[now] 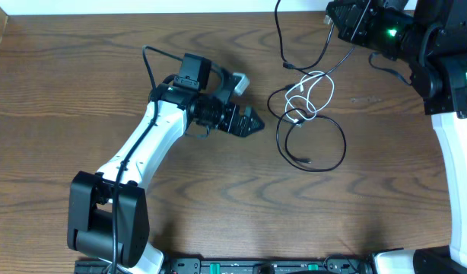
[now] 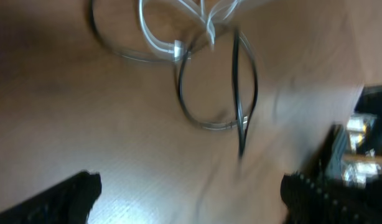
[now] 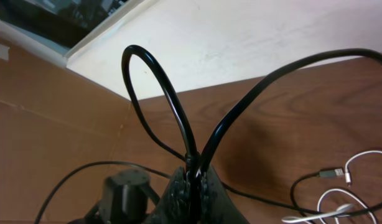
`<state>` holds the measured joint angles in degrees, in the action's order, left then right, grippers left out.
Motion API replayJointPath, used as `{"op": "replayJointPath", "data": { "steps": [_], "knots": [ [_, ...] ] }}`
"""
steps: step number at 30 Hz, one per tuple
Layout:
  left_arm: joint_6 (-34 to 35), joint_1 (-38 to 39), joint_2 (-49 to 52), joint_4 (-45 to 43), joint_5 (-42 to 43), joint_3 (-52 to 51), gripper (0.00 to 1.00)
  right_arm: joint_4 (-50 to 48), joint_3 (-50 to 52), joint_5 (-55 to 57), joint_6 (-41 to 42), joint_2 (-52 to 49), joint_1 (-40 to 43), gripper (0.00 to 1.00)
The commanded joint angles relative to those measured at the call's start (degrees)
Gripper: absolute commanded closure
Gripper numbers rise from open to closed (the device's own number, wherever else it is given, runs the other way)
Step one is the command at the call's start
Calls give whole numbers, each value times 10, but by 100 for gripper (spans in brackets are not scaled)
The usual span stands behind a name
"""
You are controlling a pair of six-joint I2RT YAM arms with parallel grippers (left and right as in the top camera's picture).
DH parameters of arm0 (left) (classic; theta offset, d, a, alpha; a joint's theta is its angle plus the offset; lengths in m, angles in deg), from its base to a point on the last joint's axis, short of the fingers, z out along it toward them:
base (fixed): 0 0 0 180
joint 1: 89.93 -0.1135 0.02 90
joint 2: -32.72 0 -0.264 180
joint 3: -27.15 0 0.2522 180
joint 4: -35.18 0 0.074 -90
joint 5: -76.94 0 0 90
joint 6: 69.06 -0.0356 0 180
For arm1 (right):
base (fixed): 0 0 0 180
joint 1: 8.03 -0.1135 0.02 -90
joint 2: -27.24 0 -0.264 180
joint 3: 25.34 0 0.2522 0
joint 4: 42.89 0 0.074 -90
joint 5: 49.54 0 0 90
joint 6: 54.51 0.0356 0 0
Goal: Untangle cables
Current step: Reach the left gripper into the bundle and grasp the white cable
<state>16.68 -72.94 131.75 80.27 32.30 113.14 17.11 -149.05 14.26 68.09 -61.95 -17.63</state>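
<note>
My left gripper (image 1: 251,122) is closest to me, low over the brown table (image 1: 66,76). Its two fingers are wide apart and hold nothing. The cables lie at 3 o'clock from it, near but not touching.

The first one I come to is a black cord lying in a ring (image 1: 344,144). It is flat on the wood, and a small plug sits inside the ring near 6 o'clock. At the ring's 12 o'clock side the white cord (image 2: 177,50) lies curled in small loops. It crosses the black ring there. I cannot tell which cord is on top.

Farthest away, at 1 o'clock from the pile, is my right gripper (image 3: 192,183). Its fingers are pressed tight on another black cord (image 3: 177,115). This cord stands up in a tall loop above the fingers, and the rest runs down to the pile.

I think these cords are very light, soft and floppy. If I pull one, the others may slide along with it. They are thin and smooth, so they could slip out of a loose pinch. The plugs are hard little lumps and may catch in a loop.

I think the best spot for my left gripper is a plain bit of the black ring, on the side nearest to it at 9 o'clock, away from the crossing and the plug. There I can pinch just one cord.
</note>
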Motion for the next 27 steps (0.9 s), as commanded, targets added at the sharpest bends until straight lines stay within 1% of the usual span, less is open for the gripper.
{"op": "replayJointPath", "data": {
  "steps": [1, 2, 4, 9, 11, 12, 15, 17, 20, 22, 23, 25, 27],
  "knots": [
    [126, 3, 3, -72, 20, 2, 2, 1, -2, -2, -9, 7, -6, 99],
    [159, 8, 3, -103, 20, 2, 2, 0, -2, -7, -4, 7, -6, 99],
    [162, 24, 3, -142, 20, 2, 2, -1, -2, -8, 16, 7, -6, 99],
    [161, 72, 3, -217, 13, 2, 2, -5, -2, -8, 23, 7, -6, 99],
    [162, 97, 3, -244, -47, 2, 2, -5, -2, -18, 30, 7, -6, 99],
    [162, 112, 3, -251, -100, 2, 2, -6, -2, -25, 37, 7, -6, 99],
    [162, 141, 5, -264, -170, 2, 2, -6, -2, -38, 38, 7, -6, 99],
    [161, 152, 8, -279, -184, 2, 2, -5, -2, -45, 38, 7, -6, 99],
    [162, 163, 14, -300, -231, 2, 2, -1, -2, -46, 38, 7, -6, 99],
    [162, 163, 17, -310, -236, 2, 2, 2, -2, -47, 38, 7, -6, 99],
    [162, 163, 18, -311, -236, 2, 5, 3, -2, -47, 38, 7, -6, 99],
    [162, 165, 19, -312, -235, 2, 24, 3, -2, -46, 37, 7, -6, 99],
    [162, 166, 19, -312, -235, 2, 36, 3, -2, -46, 37, 7, -6, 99]
  ]
}}
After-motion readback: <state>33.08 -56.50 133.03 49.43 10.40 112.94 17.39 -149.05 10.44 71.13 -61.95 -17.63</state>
